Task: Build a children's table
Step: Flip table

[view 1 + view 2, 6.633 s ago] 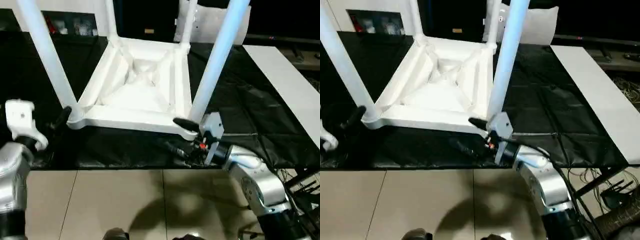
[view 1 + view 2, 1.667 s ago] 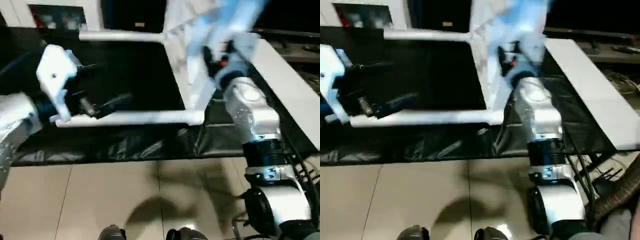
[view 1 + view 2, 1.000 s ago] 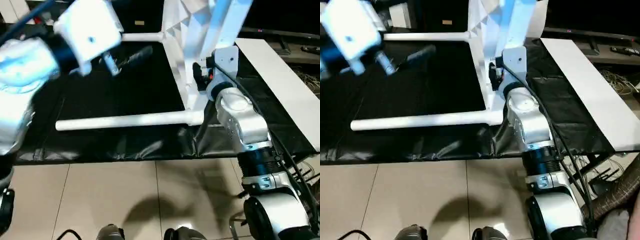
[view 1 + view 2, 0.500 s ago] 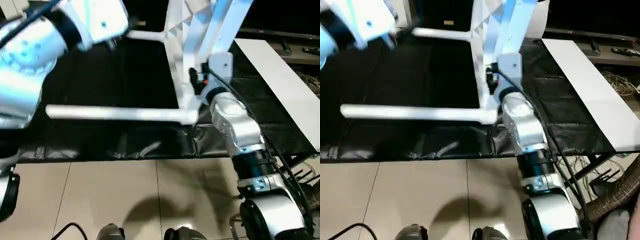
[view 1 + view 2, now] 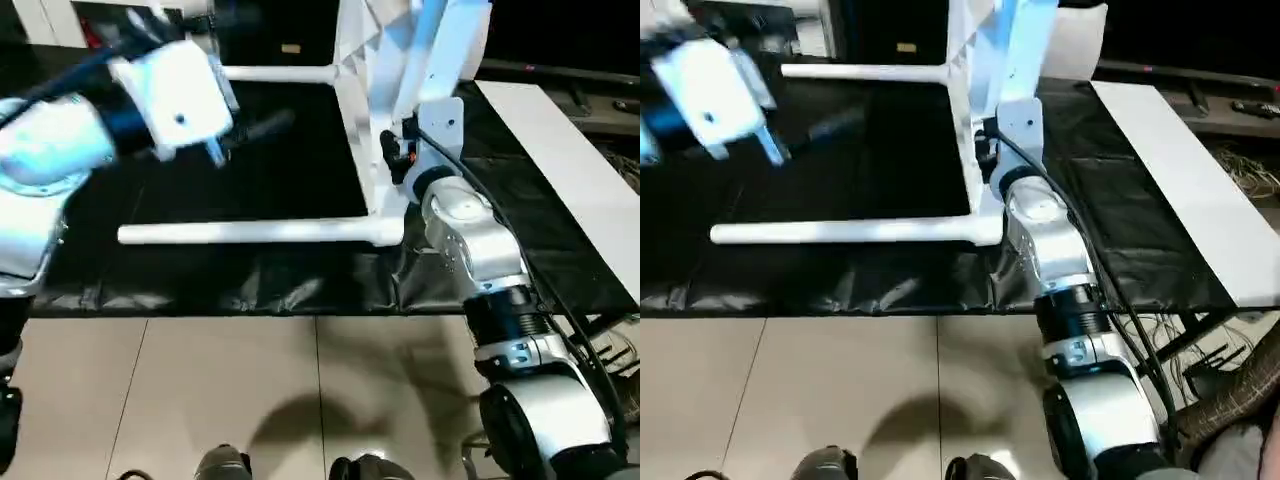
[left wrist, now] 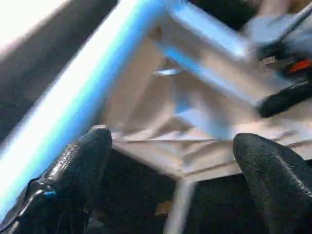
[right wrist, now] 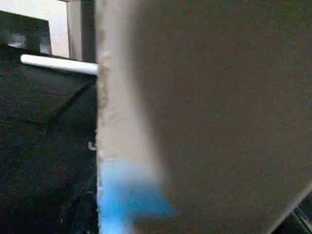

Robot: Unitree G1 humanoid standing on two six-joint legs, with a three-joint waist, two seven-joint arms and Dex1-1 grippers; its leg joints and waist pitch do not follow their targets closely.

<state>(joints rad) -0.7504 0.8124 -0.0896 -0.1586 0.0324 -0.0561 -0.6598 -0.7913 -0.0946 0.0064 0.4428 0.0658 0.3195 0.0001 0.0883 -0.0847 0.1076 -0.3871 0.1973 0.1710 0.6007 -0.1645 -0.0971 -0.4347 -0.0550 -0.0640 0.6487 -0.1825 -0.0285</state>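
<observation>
The children's table lies tipped on its side on the black surface, its white top standing upright. One lower leg points left along the near edge. A second leg points left farther back, and the upper legs point left too. My right gripper is pressed against the top's near rim, and the table's surface sits close in front of the right wrist camera. My left gripper hangs open in the air left of the top, between the two lower legs. Its fingertips stand wide apart, facing the ribbed underside.
The black-covered work surface spreads under the table. A long white board lies on its right side. Tiled floor runs along the near edge, and cables hang at the lower right.
My left arm has swung above the surface and its open gripper now sits higher. The table stays on its side with my right gripper at its rim.
</observation>
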